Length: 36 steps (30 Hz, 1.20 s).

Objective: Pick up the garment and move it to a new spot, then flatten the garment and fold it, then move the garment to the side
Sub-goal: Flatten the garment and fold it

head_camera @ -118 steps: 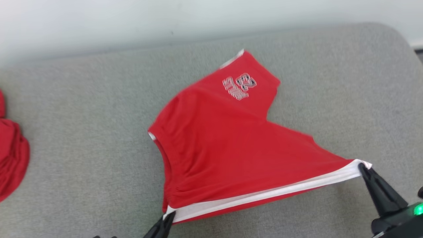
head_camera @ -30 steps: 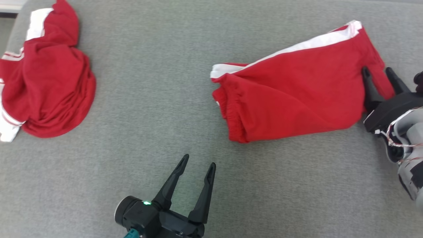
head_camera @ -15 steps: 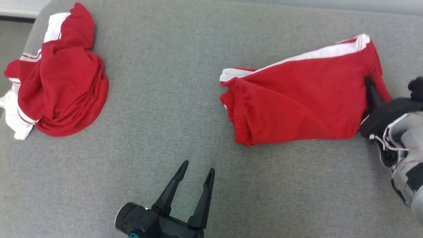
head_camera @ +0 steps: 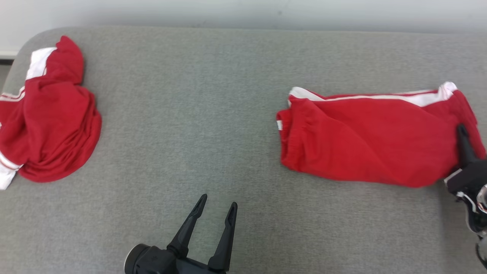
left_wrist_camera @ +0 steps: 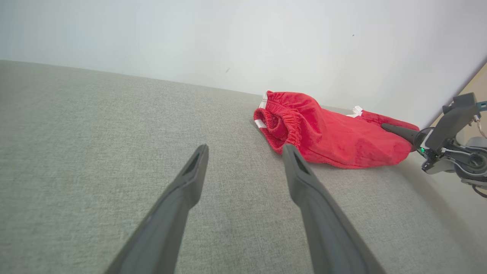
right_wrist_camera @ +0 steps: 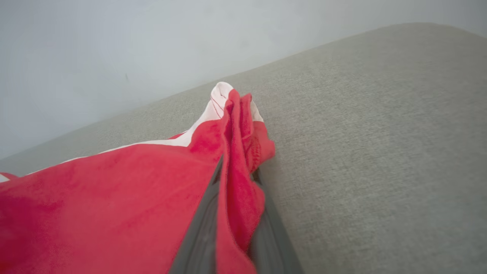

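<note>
Near the grey cushion's front edge the left gripper hovers with its 2 fingers spread and empty, while toward the right edge the right gripper pinches the end of the folded red garment, so folding looks done and only the sideways move seems left.
</note>
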Available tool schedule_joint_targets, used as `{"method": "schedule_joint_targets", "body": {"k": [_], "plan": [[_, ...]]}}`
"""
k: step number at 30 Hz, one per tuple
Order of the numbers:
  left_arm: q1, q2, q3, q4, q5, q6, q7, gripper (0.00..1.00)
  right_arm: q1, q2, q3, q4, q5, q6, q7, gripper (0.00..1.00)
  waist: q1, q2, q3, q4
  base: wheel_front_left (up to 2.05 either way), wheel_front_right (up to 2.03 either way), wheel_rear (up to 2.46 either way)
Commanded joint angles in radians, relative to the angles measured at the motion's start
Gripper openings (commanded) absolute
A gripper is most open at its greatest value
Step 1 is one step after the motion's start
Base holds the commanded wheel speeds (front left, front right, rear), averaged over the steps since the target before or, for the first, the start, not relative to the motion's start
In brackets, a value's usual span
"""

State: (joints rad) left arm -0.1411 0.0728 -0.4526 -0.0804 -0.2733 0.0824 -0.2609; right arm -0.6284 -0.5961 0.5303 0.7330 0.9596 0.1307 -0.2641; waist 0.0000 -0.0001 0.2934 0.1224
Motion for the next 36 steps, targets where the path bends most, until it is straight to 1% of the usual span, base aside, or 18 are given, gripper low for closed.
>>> {"method": "schedule_joint_targets", "body": {"k": [1,5,11,15,18,22,23,24,29,32,36], "plan": [[0.017,0.007,0.003,-0.003,0.001,0.0,-0.004,1.0,0.025,-0.019,-0.018,-0.006,-0.021,0.0,-0.002,0.0,0.0,0.0001,-0.024,-0.03,0.0,0.0,0.0],[0.016,0.011,-0.001,-0.003,0.002,-0.005,-0.004,1.0,0.048,-0.024,-0.048,-0.022,-0.044,0.0,-0.002,0.0,0.0,0.0001,-0.026,-0.044,0.0,0.0,0.0],[0.017,0.009,-0.013,0.006,-0.004,-0.007,-0.004,1.0,0.015,-0.003,-0.032,-0.076,-0.084,0.0,-0.002,0.0,0.0,0.0001,-0.039,-0.067,0.0,0.0,0.0],[0.021,0.008,-0.018,0.016,-0.009,-0.002,-0.003,1.0,0.0,-0.002,0.009,-0.154,-0.127,0.0,-0.002,0.0,0.0,0.0001,-0.056,-0.076,0.0,0.0,0.0],[0.022,0.007,-0.02,0.022,-0.014,0.001,-0.003,1.0,-0.02,-0.002,0.068,-0.208,-0.155,0.0,0.01,0.0,0.0,0.0001,-0.069,-0.078,0.0,0.0,0.0],[0.025,0.004,-0.027,0.029,-0.023,0.001,-0.003,1.0,-0.066,0.017,0.159,-0.274,-0.188,0.0,0.079,0.0,0.0,0.0001,-0.082,-0.073,0.0,0.0,0.0],[0.025,0.004,-0.027,0.029,-0.023,0.001,-0.003,1.0,-0.066,0.017,0.159,-0.274,-0.188,0.0,0.079,0.0,0.0,0.0001,-0.082,-0.073,0.0,0.0,0.0],[0.025,0.003,-0.029,0.03,-0.025,0.001,-0.003,1.0,-0.079,0.024,0.182,-0.288,-0.195,0.0,0.101,0.0,0.0,0.0001,-0.084,-0.07,0.0,0.0,0.0],[0.023,-0.001,-0.039,0.036,-0.029,-0.001,-0.003,1.0,-0.133,0.059,0.29,-0.341,-0.211,0.0,0.207,0.0,0.0,0.0001,-0.091,-0.038,0.0,0.0,0.0],[0.027,-0.003,-0.04,0.039,-0.034,0.002,-0.004,1.0,-0.141,0.071,0.337,-0.361,-0.205,0.0,0.261,0.0,0.0,0.0001,-0.094,-0.013,0.0,0.0,0.0],[0.032,-0.004,-0.04,0.041,-0.041,0.003,-0.004,1.0,-0.125,0.078,0.366,-0.359,-0.224,0.0,0.326,0.0,0.0,0.0001,-0.094,0.01,0.0,0.0,0.0]]}}
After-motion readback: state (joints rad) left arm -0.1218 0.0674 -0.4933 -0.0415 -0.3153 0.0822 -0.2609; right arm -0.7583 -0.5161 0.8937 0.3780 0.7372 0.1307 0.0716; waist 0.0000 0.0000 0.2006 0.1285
